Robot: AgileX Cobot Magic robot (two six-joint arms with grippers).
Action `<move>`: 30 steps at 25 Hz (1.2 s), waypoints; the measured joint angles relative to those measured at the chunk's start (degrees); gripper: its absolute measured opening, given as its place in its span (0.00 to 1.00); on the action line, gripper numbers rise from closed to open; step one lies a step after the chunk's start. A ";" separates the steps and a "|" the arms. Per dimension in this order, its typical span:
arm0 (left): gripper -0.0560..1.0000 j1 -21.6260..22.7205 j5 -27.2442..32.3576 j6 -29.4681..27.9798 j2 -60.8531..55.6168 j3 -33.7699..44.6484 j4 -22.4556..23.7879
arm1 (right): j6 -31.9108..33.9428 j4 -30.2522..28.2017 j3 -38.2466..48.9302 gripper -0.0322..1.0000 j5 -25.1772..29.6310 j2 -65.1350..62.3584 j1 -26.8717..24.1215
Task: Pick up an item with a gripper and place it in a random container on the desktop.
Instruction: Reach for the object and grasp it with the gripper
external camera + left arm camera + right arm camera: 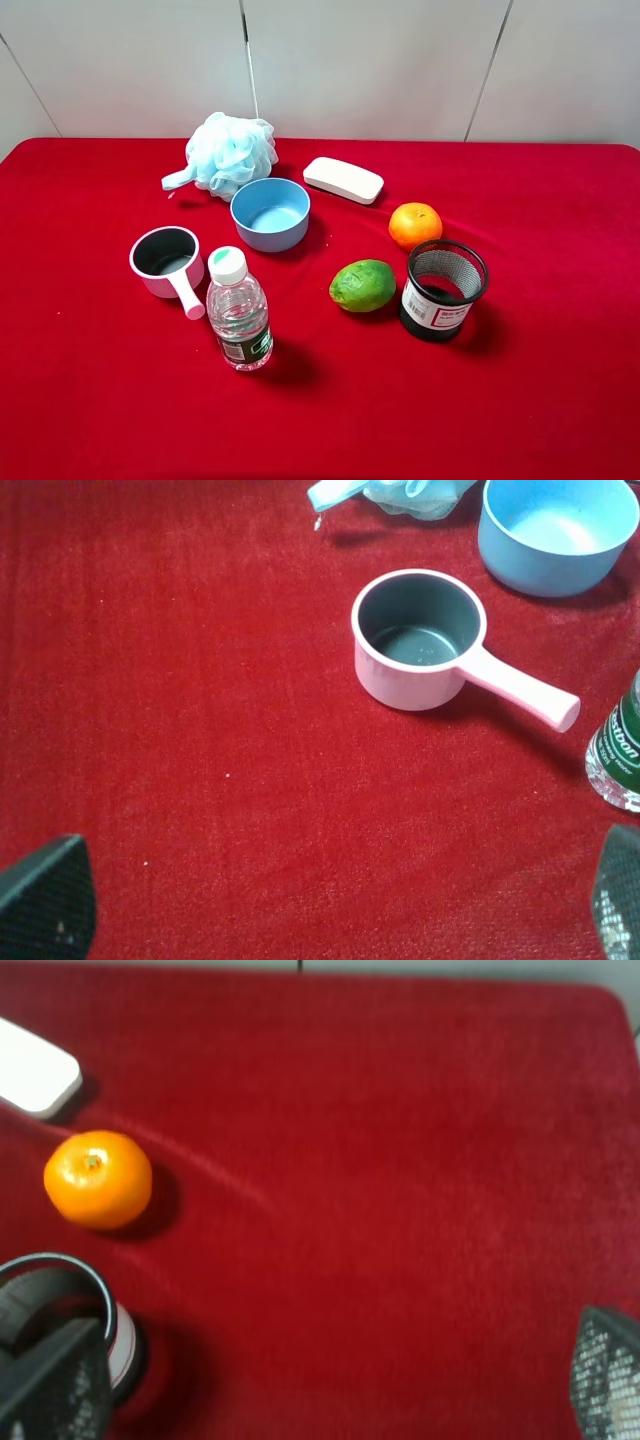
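Note:
The orange fruit (415,225) sits on the red desktop (80,400) right of centre, behind the black mesh cup; the right wrist view shows it too (98,1179). The light-blue bowl (270,213) stands empty at centre-left and also shows in the left wrist view (556,532). Neither arm shows in the exterior high view. My left gripper (330,900) is open and empty, above bare cloth short of the pink pot. My right gripper (330,1380) is open and empty, with one fingertip (55,1385) near the mesh cup and well apart from the orange.
A green lime-like fruit (362,285) lies left of the black mesh cup (443,289). A pink handled pot (168,262), a water bottle (238,310), a blue bath pouf (230,154) and a white case (343,179) stand around the bowl.

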 joint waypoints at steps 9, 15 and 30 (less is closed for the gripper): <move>0.99 0.00 0.00 0.00 0.00 0.00 0.00 | -1.38 0.19 -13.29 0.70 5.69 17.60 5.64; 0.99 0.00 0.00 0.00 0.00 0.00 0.00 | 2.44 -2.81 -20.30 0.70 7.20 27.52 12.76; 0.99 0.00 0.00 0.00 0.00 0.00 0.00 | 9.96 -3.63 -33.65 0.70 7.45 50.93 22.85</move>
